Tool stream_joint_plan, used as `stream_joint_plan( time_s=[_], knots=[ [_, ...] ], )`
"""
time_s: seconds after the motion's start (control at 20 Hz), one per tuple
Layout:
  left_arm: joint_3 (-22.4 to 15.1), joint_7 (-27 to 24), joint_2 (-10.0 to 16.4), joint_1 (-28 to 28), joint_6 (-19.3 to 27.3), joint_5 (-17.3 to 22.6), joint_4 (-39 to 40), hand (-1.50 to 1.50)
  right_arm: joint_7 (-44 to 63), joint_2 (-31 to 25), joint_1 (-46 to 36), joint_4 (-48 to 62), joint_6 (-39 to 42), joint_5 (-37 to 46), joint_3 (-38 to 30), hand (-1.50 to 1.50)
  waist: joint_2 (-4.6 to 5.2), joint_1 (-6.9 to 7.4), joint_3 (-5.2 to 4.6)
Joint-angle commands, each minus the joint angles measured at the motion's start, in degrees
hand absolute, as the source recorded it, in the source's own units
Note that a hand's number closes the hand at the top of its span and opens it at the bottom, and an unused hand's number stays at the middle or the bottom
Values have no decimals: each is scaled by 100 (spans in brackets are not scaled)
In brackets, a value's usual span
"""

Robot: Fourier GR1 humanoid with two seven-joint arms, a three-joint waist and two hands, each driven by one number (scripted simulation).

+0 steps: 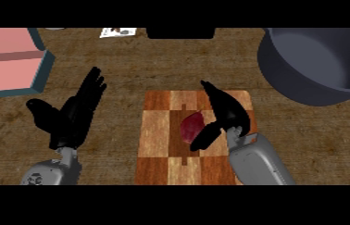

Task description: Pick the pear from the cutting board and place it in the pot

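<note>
Both hands are open, holding nothing: right hand over the cutting board, thumb beside the pear; left hand rests at nine o'clock; pot at two

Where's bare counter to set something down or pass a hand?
Bare brown counter lies between the checkered wooden cutting board and the black block at the top edge, and between board and dark grey pot. Crowded: the board's middle, where the black right hand sits beside the dark red pear.
</note>
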Motion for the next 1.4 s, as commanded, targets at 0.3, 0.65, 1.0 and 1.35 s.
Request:
stream_joint_plan(
  time_s=[0.3,0.65,1.0,1.35],
  knots=[
    [236,223,-7,-114,-173,7,-58,0,357,67,54,510,-144,44,676,-150,-3,3,0],
    [91,41,-268,57,-129,-327,4,0,-129,69,155,741,3,107,258,-150,-3,-7,1],
    [198,-173,-271,374,-232,-287,-173,0,-1254,68,-220,1233,-551,307,113,150,-1,8,0],
    [182,122,-264,370,-291,-282,-445,0,-859,-230,-37,890,-555,433,-318,150,-7,-8,0]
  ],
)
